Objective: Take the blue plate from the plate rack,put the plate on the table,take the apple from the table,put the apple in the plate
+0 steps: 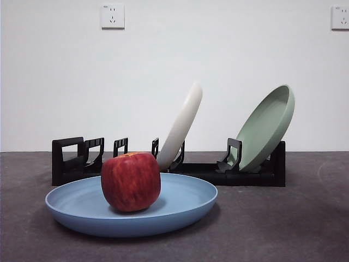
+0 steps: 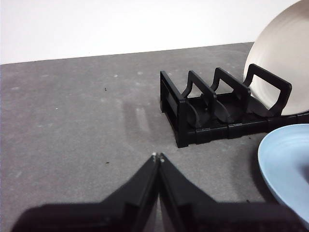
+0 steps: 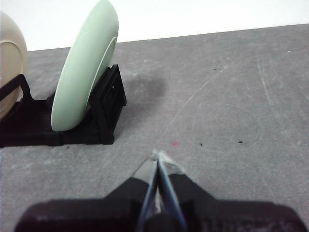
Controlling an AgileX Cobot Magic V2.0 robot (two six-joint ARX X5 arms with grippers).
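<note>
I see the apple (image 1: pixel 131 182) sitting upright in the blue plate (image 1: pixel 188 204), at about the plate's middle, stem hollow up. The plate lies flat on the table (image 1: pixel 305 224), just in front of the plate rack (image 1: pixel 76 161). From the front camera no arm shows at all.

My left gripper (image 2: pixel 158 156) is clenched, jaw tips meeting, holding nothing, hanging over bare table near the rack's empty end (image 2: pixel 212 108). From that wrist camera I catch the blue plate's edge (image 2: pixel 282 169) beside the rack, and part of the cream plate (image 2: pixel 285 63) standing behind the slots.

My right gripper (image 3: pixel 158 155) is clenched too, tips together, nothing between them (some pale tape or padding on one tip, hard to say which). It sits over open table, near the rack's other end (image 3: pixel 104 108), where the green plate (image 3: pixel 82 72) leans in its slot.

In the rack, the cream plate (image 1: pixel 182 123) leans to the right around the middle and the green plate (image 1: pixel 267 128) leans the same way at the right end; the left slots hold nothing. Two wall sockets (image 1: pixel 112 16) are on the white wall behind.
</note>
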